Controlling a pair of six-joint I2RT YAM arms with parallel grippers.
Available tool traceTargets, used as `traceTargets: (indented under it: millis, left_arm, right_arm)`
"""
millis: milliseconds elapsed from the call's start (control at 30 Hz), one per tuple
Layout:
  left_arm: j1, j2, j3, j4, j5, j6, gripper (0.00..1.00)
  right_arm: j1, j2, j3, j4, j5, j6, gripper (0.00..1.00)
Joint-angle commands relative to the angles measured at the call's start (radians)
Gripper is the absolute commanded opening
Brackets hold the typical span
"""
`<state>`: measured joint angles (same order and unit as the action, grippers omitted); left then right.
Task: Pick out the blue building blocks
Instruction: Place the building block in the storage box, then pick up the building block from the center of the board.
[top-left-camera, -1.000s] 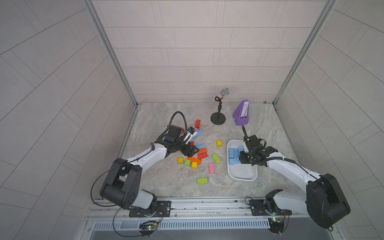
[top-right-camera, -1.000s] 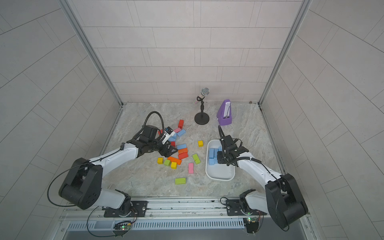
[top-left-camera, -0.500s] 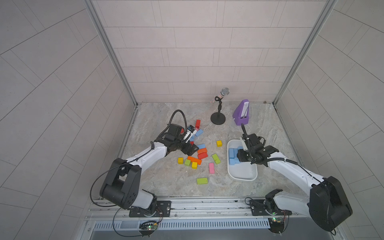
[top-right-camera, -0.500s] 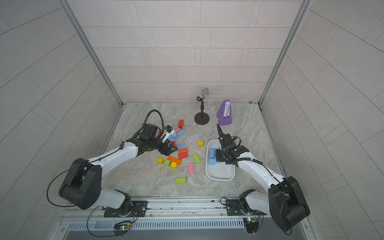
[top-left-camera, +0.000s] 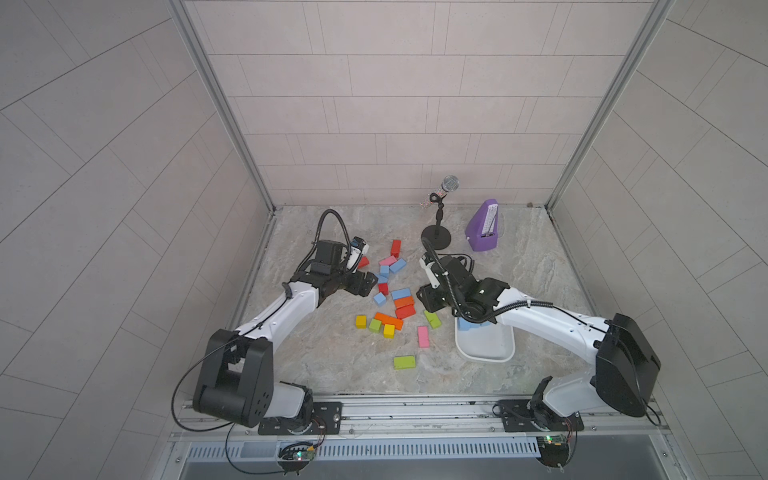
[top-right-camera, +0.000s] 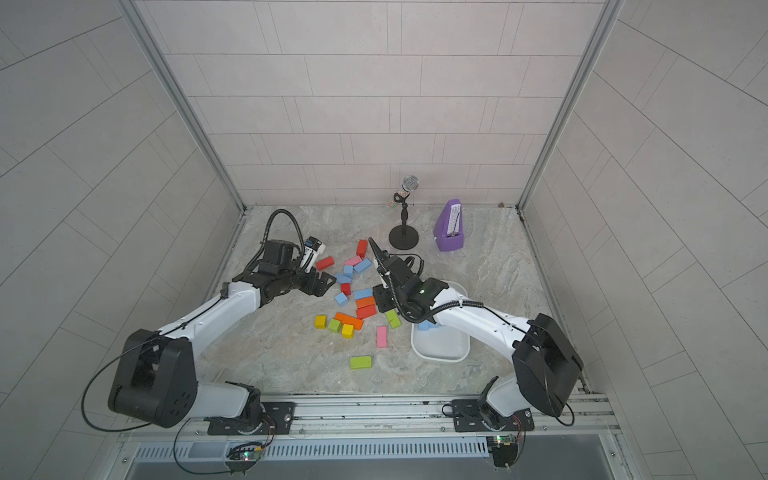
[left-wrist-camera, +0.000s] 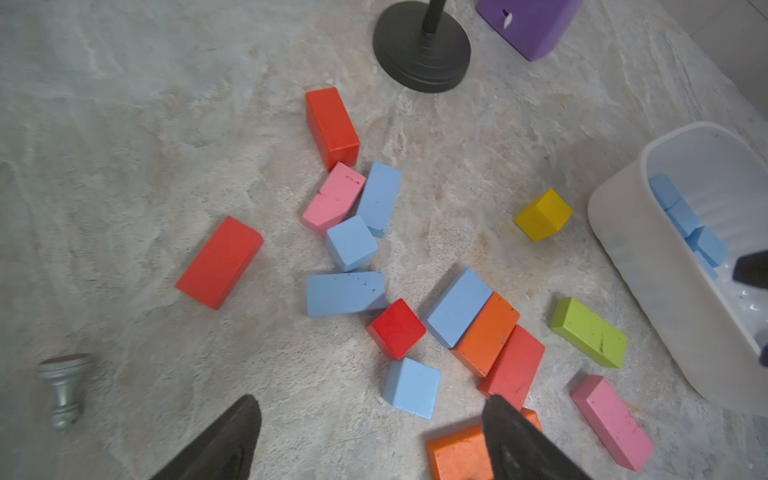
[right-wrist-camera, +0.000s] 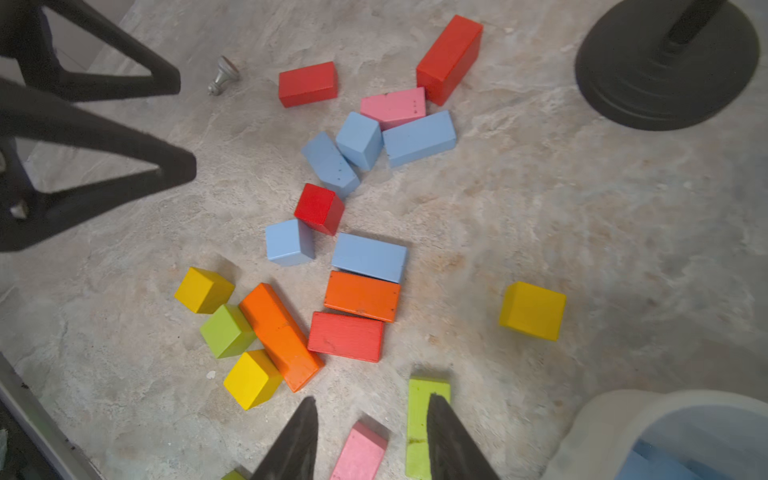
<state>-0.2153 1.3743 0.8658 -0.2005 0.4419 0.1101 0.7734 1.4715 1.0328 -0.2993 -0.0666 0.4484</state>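
In both top views we find the sorting partly done. A white tub (top-left-camera: 484, 353) stands between the middle and the right edge of the tabletop (top-left-camera: 540, 266), nearer the front. Some of the blue building blocks (top-left-camera: 468, 325) lie at its far end. The right arm (top-left-camera: 540, 320) covers much of it, so we cannot count them here. Five more blue blocks (top-right-camera: 363, 294) lie loose about the middle of the tabletop, mixed with red, orange, pink, yellow and green ones. The left gripper (top-left-camera: 368, 284) and the right gripper (top-left-camera: 424, 300) flank that scatter, one on each side.

In the left wrist view we count the loose five:
- a long brick (left-wrist-camera: 379, 195) beside a pink brick (left-wrist-camera: 332, 199)
- a cube (left-wrist-camera: 351, 243) close against the long brick
- a second brick (left-wrist-camera: 345, 293)
- a third brick (left-wrist-camera: 459, 307) flat against an orange brick (left-wrist-camera: 486, 334)
- the near cube (left-wrist-camera: 411, 388)

The left gripper (left-wrist-camera: 372, 415) has its jaws spread wide with nothing between them, and the near cube lies just ahead. At least four blue blocks show inside the white tub (left-wrist-camera: 665, 324).

In the right wrist view the five loose blue blocks (right-wrist-camera: 369, 257) show again on the tabletop. The right gripper (right-wrist-camera: 372, 399) has its jaws partly apart and empty. It hovers over a green brick (right-wrist-camera: 417, 424) and a pink one, neither of them wanted.

We judge that five pickups are left, with none in hand.
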Motion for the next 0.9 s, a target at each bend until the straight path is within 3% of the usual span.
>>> traceTargets:
  millis: [0,233,533,867]
  left_arm:
    - [0.047,-0.057,0.002,-0.008,-0.002,-0.024,0.89]
    - [0.124,-0.106,-0.037,0.055,0.02,-0.04,0.89]
    - [0.145,-0.075,-0.029,0.039,0.011,0.005,0.89]
    - [0.148,-0.011,0.016,-0.061,0.012,0.166,0.86]
  right_arm:
    - [0.019,0.022,0.018,0.033,0.006,0.013,0.45]
    - [0.027,0.073,0.03,0.079,-0.038,0.02,0.45]
    - [0.027,0.116,0.068,0.113,-0.067,-0.038,0.45]
    - [0.025,0.011,-0.02,0.173,-0.044,-0.086,0.45]
